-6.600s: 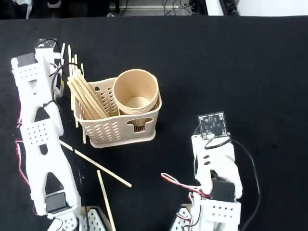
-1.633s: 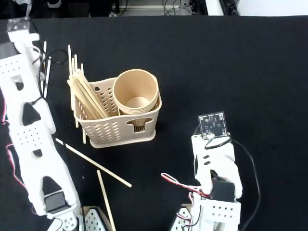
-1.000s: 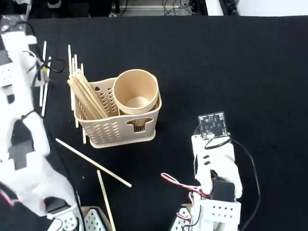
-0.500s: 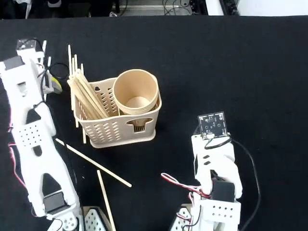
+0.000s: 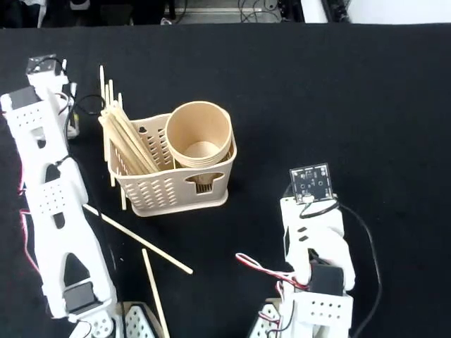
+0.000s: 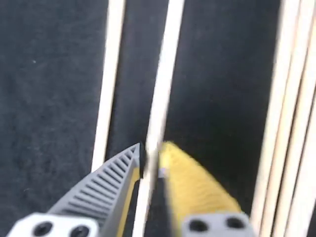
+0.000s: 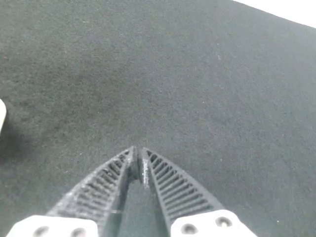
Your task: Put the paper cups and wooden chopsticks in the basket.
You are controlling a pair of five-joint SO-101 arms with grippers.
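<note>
The beige basket (image 5: 169,186) stands at the table's middle left, holding stacked paper cups (image 5: 199,134) and a bundle of wooden chopsticks (image 5: 127,141). My left arm (image 5: 42,127) stretches along the left side, its wrist to the basket's far left. In the left wrist view my left gripper (image 6: 150,150) is closing on one chopstick (image 6: 165,74), which runs between the grey and yellow fingers just above the black cloth. A second chopstick (image 6: 111,74) lies beside it. My right gripper (image 7: 137,153) is shut on nothing, low over bare cloth; the right arm (image 5: 313,232) is folded at the front right.
Two loose chopsticks (image 5: 137,239) (image 5: 155,292) lie on the cloth in front of the basket, near the left arm's base. Several more chopsticks (image 5: 106,98) lie behind the basket's left side. Black cloth (image 5: 338,105) spreads right of the basket.
The left arm has swung from the far left edge back toward the basket's left side, over the two chopsticks lying there. The right arm has not moved.
</note>
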